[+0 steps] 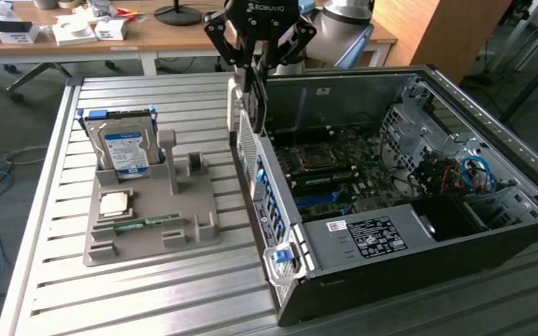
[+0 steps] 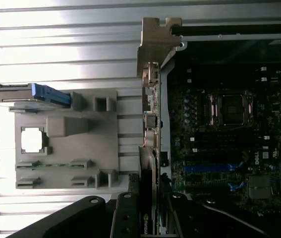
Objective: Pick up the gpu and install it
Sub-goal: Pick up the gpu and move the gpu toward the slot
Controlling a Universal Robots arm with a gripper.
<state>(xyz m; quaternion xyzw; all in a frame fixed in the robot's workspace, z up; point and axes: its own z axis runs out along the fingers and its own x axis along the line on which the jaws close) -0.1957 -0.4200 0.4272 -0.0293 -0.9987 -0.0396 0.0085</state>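
Observation:
The gpu (image 1: pixel 254 105) is a dark board with a pale metal end bracket, and it hangs upright in the air over the rear wall of the open computer case (image 1: pixel 493 122). My gripper (image 1: pixel 253 68) is above it, shut on the card's top edge. In the wrist view the gpu (image 2: pixel 148 188) appears edge-on between my two black fingers (image 2: pixel 125 215), and its bracket stands crosswise at the card's far end, at the top of the view. The motherboard (image 2: pixel 229 148) with its blue slot (image 2: pixel 209 167) lies just inside the case beside the card.
A grey parts holder (image 1: pixel 148 238) sits on the slatted metal table at the exterior view's left. It carries a blue-labelled hard drive (image 1: pixel 124 150), a processor chip (image 1: pixel 115 203) and a green memory stick (image 1: pixel 143 223). Desks with boxes stand behind the table.

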